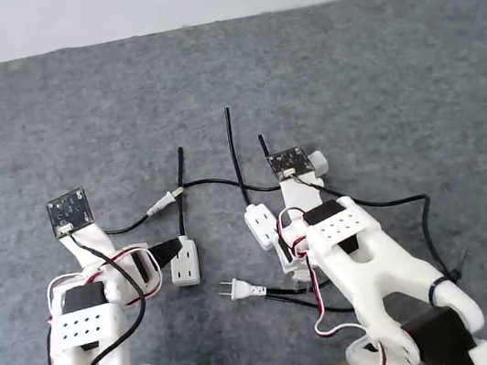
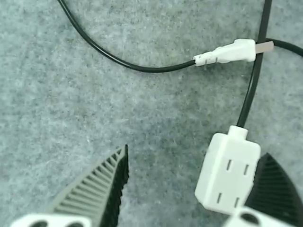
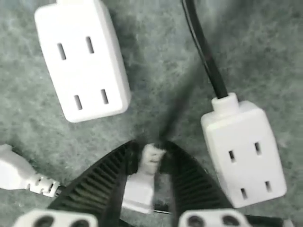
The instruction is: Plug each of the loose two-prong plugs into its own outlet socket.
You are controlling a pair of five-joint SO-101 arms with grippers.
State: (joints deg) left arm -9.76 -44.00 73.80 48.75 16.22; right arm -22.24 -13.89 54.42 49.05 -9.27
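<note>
1. Left pincer [image 2: 189, 156]: fingers apart, low over the grey tabletop [image 1: 374, 69]. Outlet block A [image 2: 229, 172] lies flat between the fingers, against one of them and well clear of the other. All visible slots of block A are empty.
2. Loose plug 1 [image 2: 232, 52]: lies on the far-edge side of block A, resting across block A's black cord [image 2: 253, 90]. Its prongs are bare.
3. Right pincer [image 3: 149, 146]: clamped on the held plug [image 3: 144, 179], a white plug body gripped between the two black fingers. Its prongs cannot be made out.
4. Outlet block B [image 1: 262, 226]: lies flat near the middle of the tabletop, just beside the right arm.
5. Outlet block C [image 3: 246, 146]: lies just beside the right pincer, its cord running away from the pincer. Its visible slots are empty.
6. Loose plug 2 [image 1: 239, 289]: lies between the two arms, closer to the near edge than blocks A and B, prongs toward the left edge.
</note>
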